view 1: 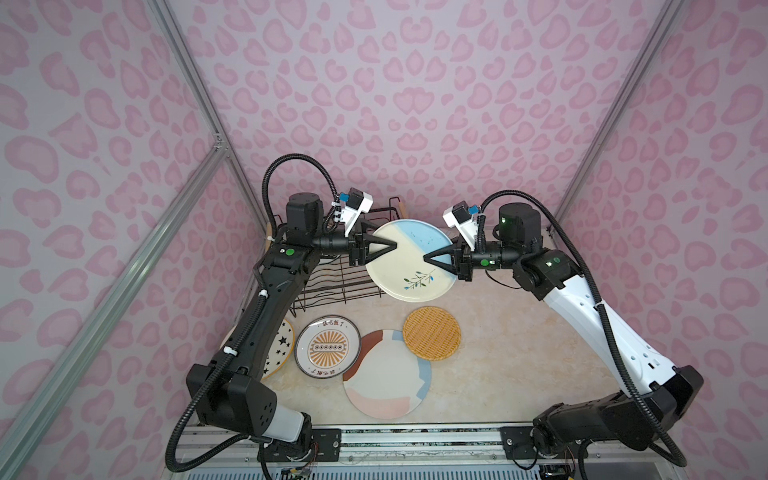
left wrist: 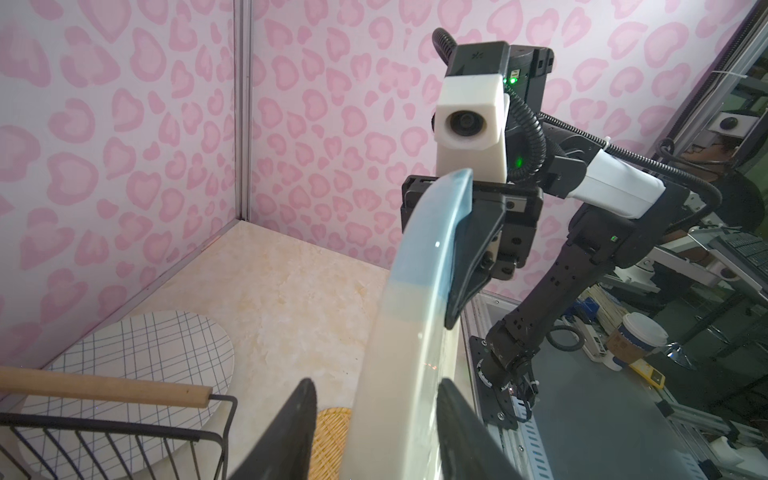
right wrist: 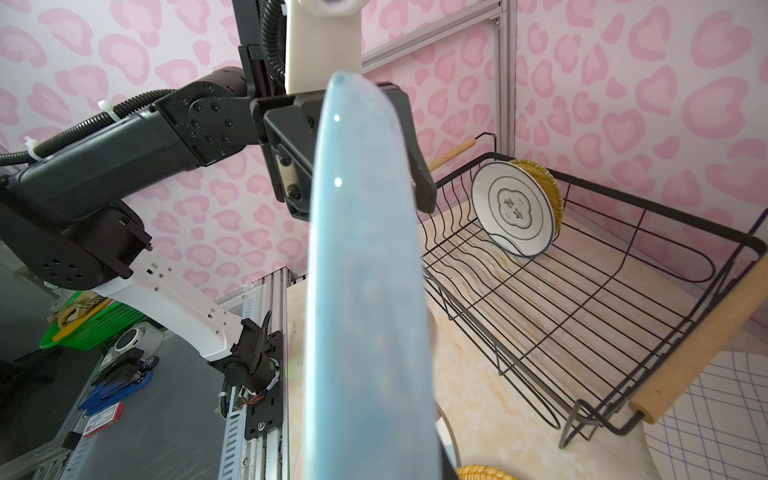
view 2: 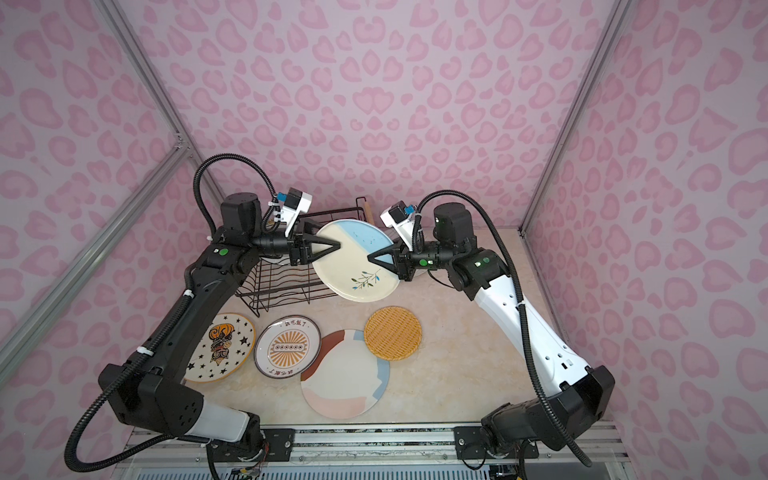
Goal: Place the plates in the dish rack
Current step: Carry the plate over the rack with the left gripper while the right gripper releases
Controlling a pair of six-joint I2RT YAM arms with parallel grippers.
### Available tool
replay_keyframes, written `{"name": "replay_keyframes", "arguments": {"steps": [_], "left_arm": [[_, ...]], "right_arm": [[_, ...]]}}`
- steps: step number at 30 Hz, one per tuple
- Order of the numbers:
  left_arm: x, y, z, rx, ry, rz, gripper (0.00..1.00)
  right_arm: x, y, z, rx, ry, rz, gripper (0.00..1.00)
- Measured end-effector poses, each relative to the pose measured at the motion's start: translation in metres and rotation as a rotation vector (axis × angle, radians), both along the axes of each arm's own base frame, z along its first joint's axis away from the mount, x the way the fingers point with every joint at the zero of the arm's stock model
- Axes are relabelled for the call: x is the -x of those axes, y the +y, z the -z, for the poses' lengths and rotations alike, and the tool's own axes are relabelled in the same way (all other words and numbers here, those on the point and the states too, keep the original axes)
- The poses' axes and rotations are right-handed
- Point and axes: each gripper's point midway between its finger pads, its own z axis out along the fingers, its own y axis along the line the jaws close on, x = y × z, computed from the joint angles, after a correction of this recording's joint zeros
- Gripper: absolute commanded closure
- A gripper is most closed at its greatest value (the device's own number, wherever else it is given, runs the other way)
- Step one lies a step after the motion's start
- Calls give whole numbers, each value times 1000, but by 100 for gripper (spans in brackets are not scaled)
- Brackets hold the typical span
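— Blue-cream plate (view 1: 409, 266), leaf sprig painted on it, is hanging tilted above the counter (view 1: 498, 353), beside the dish rack (view 1: 332, 286).
— Right gripper (view 1: 426, 258) is clamping its rim; left gripper (view 1: 397, 245) is straddling the opposite rim, jaws apart.

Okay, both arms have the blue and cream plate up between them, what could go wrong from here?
1. Only the right gripper pinches the blue-cream plate; the left gripper straddles its rim with a gap showing, so an early release might drop it toward the orange woven plate.
2. The plate hangs beside the dish rack; swinging it in may knock the flower plate standing there.
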Motion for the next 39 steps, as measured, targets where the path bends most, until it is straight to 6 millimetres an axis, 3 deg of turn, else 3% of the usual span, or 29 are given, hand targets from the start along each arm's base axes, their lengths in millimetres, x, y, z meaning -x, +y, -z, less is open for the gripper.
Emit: {"name": "replay_keyframes", "arguments": {"steps": [10,12,19,22,26,28,32,34,39], "left_arm": [[5,1,0,1,-1,2,63],[5,2,0,2,3,0,71],[18,3,-3,29,41,77,84],[22,3,-4,36,53,96,96],[23,3,-2,39,72,104,97],[24,3,-3,40,79,105,96],[20,4,-4,37,58,64,96],[17,3,2,29,43,17,96],[12,4,11,15,17,-65,96]], "right_arm": [[-1,9,0,-17,19,-40,100],[-1,10,0,-21,22,-45,100],[7,13,-5,-38,23,-110,100],[8,13,-6,-40,18,-121,100],[10,13,-4,-38,32,-128,100],[10,13,-5,-41,38,-130,88],[6,13,-8,-43,36,-101,44],[3,12,-12,-44,6,-74,28],[-7,2,-21,-33,-63,22,16]]}}
